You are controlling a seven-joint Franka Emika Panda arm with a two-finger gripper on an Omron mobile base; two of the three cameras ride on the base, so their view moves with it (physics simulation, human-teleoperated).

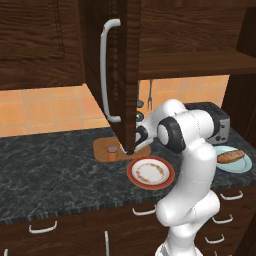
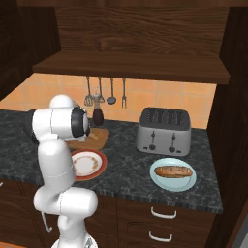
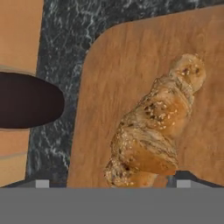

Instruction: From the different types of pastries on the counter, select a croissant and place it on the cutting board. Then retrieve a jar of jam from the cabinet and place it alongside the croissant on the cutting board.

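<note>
1. Right below my hand lies the croissant [image 3: 153,127], flat on the cutting board [image 3: 109,87]; my jaws stand spread, one tip either side of it, pinching nothing.
2. At the board's left end in the left base view, the jar of jam [image 1: 112,153] stands upright on the wood.
3. Next comes the open cabinet [image 1: 127,60] door with its white bar handle [image 1: 106,70], hanging in front of the board.
4. On the worktop [image 1: 55,165], the red-rimmed plate [image 1: 150,171] sits just beside the board.
5. Further right stands the toaster [image 2: 163,131].
6. Farthest right, the long roll [image 2: 173,171] rests on its pale blue plate [image 2: 173,182].
</note>
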